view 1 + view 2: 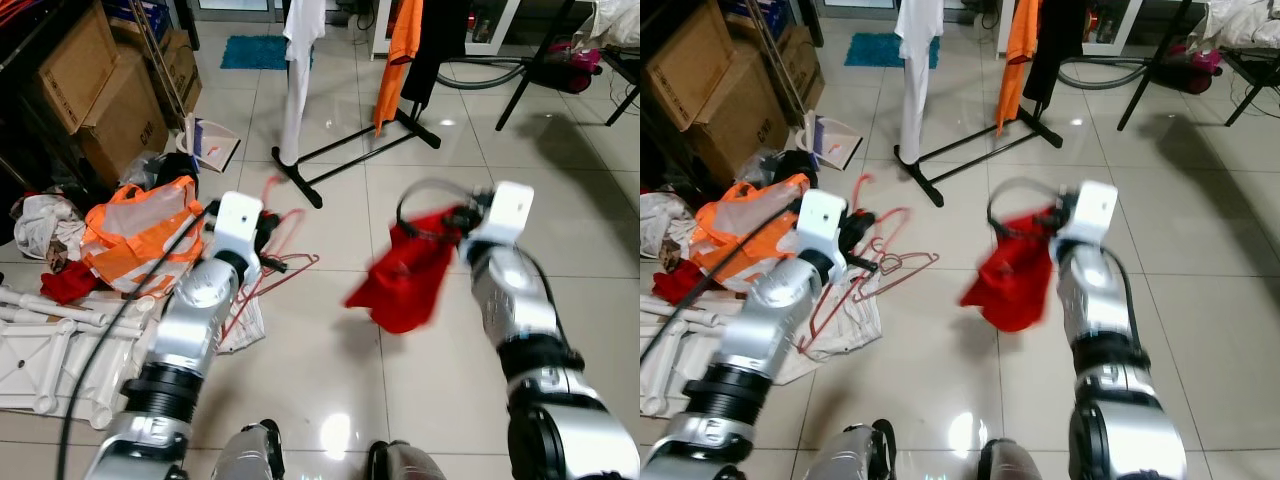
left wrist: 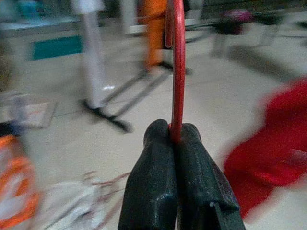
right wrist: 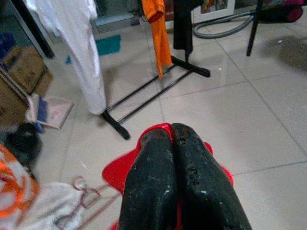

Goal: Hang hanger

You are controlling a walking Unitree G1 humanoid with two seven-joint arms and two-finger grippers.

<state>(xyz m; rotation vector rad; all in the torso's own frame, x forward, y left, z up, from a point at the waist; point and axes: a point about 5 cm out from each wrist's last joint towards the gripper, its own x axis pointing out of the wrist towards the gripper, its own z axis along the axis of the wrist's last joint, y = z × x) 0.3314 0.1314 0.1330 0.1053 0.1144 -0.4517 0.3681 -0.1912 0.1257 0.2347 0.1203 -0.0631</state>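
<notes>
My left gripper (image 2: 173, 132) is shut on the wire of a red hanger (image 2: 178, 72), held low over the tiled floor at my left (image 1: 266, 228). To the right, my right gripper (image 1: 462, 218) is shut on a red garment (image 1: 405, 280) that hangs limp above the floor; the dark curved loop (image 1: 425, 188) is a cable on the gripper. In the right wrist view the shut fingers (image 3: 148, 163) lie over the red cloth. Ahead stands a black clothes rack (image 1: 345, 150) with a white garment (image 1: 300, 70), an orange one (image 1: 403, 45) and a black one (image 1: 438, 40) hanging on it.
More red wire hangers (image 1: 255, 290) lie on white cloth by my left arm. An orange vest pile (image 1: 135, 235), white plastic parts (image 1: 50, 350) and cardboard boxes (image 1: 110, 100) crowd the left. Black furniture legs (image 1: 525, 85) and a hose (image 1: 490, 75) stand at the back right.
</notes>
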